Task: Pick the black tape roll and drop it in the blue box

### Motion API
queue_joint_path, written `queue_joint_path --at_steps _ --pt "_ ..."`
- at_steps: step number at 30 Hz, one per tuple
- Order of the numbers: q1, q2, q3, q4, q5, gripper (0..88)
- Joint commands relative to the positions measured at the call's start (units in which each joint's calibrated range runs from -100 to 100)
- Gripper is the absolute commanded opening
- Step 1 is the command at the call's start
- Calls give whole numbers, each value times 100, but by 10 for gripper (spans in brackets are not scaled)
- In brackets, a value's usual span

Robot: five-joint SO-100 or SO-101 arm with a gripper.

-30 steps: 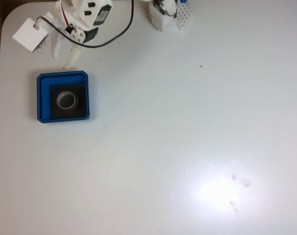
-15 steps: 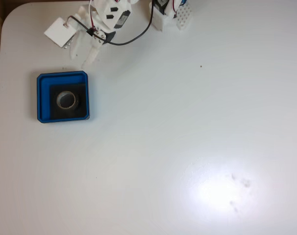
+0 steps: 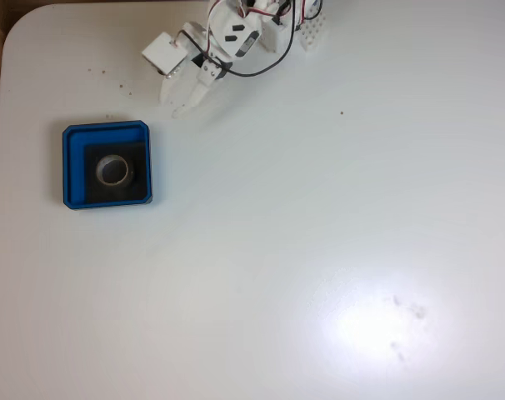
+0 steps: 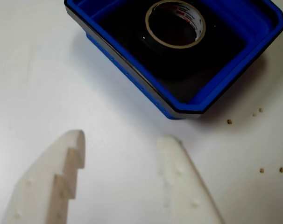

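Observation:
The blue box (image 3: 76, 167) sits at the left of the white table in the fixed view. The black tape roll (image 3: 113, 170) lies flat on its black floor, near the middle. In the wrist view the blue box (image 4: 132, 77) is at the top, with the black tape roll (image 4: 174, 45) inside showing its pale inner core. My gripper (image 3: 174, 105) hangs over bare table, up and to the right of the box and apart from it. In the wrist view the gripper (image 4: 122, 138) is open, and nothing lies between its white fingers (image 4: 57, 177).
The arm's white base and black cables (image 3: 273, 21) stand at the table's top edge. Small brown crumbs (image 4: 261, 171) lie on the table beside the box. The table's left edge and rounded corner (image 3: 11, 33) are near the box.
The arm has swung to the right along the table's top edge, away from the box. The tape roll has stayed in the box.

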Motion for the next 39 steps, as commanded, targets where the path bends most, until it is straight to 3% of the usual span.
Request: queue_joint_path --at_steps 1,9,17,23,30,39 --pt "-176 -1020 867 -152 40 143" --pt "-889 -2609 2206 -152 57 142" --pt "-1622 -2759 2242 -69 75 142" --pt "-3283 -2818 2242 -69 22 141" --pt "-4622 -2818 2242 -69 66 134" --pt "-5032 -2809 2233 -61 66 106"
